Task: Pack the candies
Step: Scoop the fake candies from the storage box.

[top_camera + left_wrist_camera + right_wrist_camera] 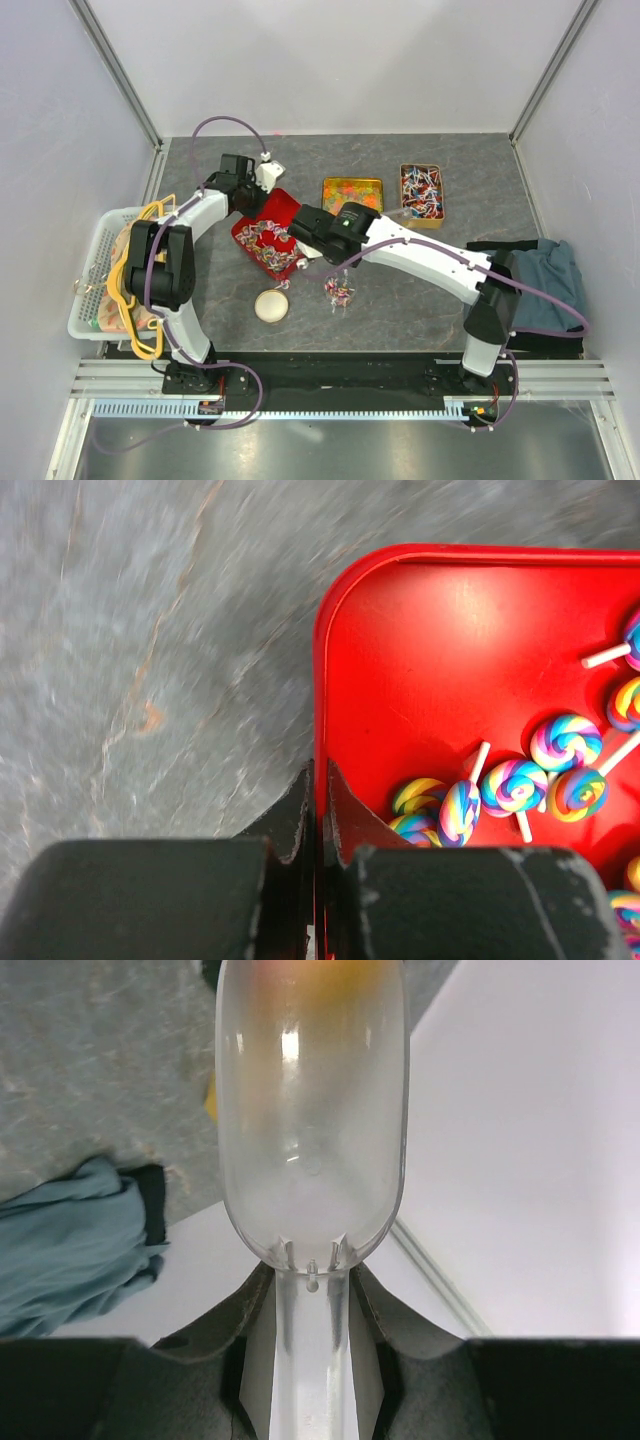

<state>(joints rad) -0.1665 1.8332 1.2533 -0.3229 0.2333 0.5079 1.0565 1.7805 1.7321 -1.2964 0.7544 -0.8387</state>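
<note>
Light, hard, loose candies [565, 742] lay in the red tray [420, 650], its rim pinched by the left tool [318, 792]; the right tool [312, 1288] clasped a clear scoop [310, 1140], seemingly apter than pinching sticks.

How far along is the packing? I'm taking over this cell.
Two tins already hold candies. The left gripper pinches the red tray's rim; the right gripper grips a clear scoop, seemingly empty. Left: many candies in the tray and a small pile on the table.
</note>
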